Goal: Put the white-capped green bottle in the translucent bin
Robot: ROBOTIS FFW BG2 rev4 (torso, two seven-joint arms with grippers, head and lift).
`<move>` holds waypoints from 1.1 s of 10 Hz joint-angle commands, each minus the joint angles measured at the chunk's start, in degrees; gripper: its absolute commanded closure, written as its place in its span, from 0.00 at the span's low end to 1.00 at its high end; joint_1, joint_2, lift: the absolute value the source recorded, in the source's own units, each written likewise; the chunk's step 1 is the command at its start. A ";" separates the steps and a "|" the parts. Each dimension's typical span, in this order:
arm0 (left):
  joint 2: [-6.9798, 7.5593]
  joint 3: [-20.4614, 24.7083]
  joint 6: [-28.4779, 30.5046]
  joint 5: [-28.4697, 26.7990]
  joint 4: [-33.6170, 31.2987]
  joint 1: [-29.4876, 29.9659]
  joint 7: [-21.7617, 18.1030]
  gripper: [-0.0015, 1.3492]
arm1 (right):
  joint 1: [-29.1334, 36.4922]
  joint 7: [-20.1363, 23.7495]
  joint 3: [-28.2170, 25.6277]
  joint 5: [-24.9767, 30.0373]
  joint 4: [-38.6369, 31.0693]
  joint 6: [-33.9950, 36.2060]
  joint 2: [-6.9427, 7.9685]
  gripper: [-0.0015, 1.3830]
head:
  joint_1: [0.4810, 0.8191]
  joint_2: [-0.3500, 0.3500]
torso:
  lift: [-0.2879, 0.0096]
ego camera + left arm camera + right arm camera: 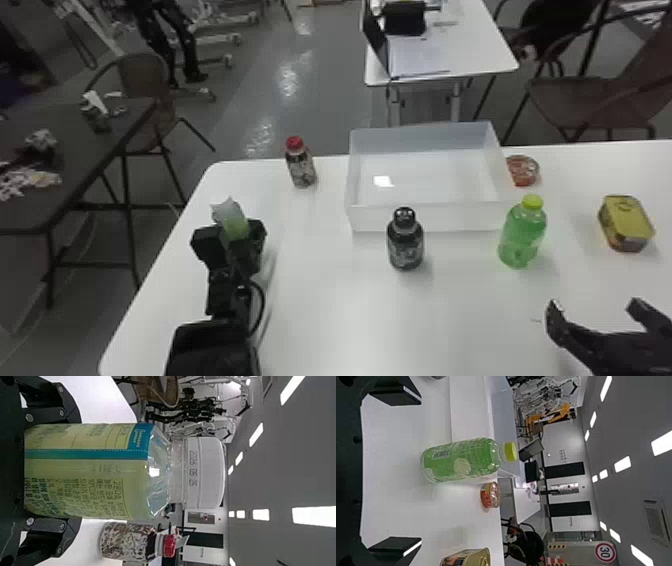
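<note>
White-capped bottle (pixel 119 471), pale green and see-through at the neck, clamped between the two black fingers of the left gripper (pixel 231 239), over the left part of the white table (pixel 325 310) and well apart from the translucent bin (pixel 460 218). No telling whether its base is clear of the tabletop. Right gripper (pixel 595 305) at the near right, fingers wide apart with nothing between them, facing a bright green bottle (pixel 522 235) with a yellow-green cap. Likely next: a lift, then a carry to the right and over the bin wall. Main danger, by judgement: too low a path, catching the bottle's base on the bin's rim and twisting it loose or shoving the bin. Could also topple the red-capped bottle (pixel 301 165) left of the bin through a wide swing, or the dark bottle (pixel 405 247) just before its front wall through a near, low one. Possible slip on smooth plastic from a weak squeeze; possible tumble inside from too high a release.
</note>
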 commanded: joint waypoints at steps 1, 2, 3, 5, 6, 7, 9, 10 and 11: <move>-0.70 -0.24 0.00 -2.92 -4.04 0.98 0.27 0.67 | 0.09 0.08 -0.02 -0.07 -0.05 0.06 -0.01 0.04 | 0.63 0.84 | 0.66; -1.58 -0.94 1.93 -5.12 -10.20 2.47 0.63 0.67 | 0.18 0.08 -0.02 -0.07 -0.05 0.06 -0.01 0.04 | 0.63 0.83 | 0.66; -1.93 -3.31 4.13 -4.68 -14.85 2.65 0.27 0.67 | 0.26 0.08 -0.02 -0.16 0.04 0.06 -0.01 0.04 | 0.63 0.82 | 0.66; -1.49 -9.55 11.34 -4.68 -22.24 -0.08 -6.14 0.67 | 0.09 0.08 -0.02 -0.25 0.04 -0.02 -0.01 0.04 | 0.63 0.74 | 0.66; -1.49 -12.54 14.85 -5.56 -23.99 -2.54 -11.59 0.67 | -0.26 0.08 -0.02 -0.25 0.22 0.06 -0.01 0.04 | 0.63 0.68 | 0.66; -1.76 -15.18 16.70 -8.20 -24.26 -5.18 -17.30 0.67 | -0.70 0.08 0.07 -0.25 0.57 0.06 -0.01 0.04 | 0.63 0.60 | 0.66; -4.04 -16.32 18.54 -14.26 -23.82 -8.08 -23.81 0.67 | -2.20 0.17 0.95 -0.16 1.89 0.06 -0.10 0.04 | 0.63 0.48 | 0.66; -4.45 -16.50 18.37 -16.55 -22.15 -9.04 -25.48 0.67 | -2.55 0.17 1.12 -0.16 2.32 0.24 -0.10 0.04 | 0.63 0.44 | 0.66; -4.45 -17.99 17.93 -18.30 -19.51 -10.45 -27.06 0.68 | -2.55 0.17 1.12 -0.16 2.32 0.24 -0.10 0.04 | 0.63 0.42 | 0.66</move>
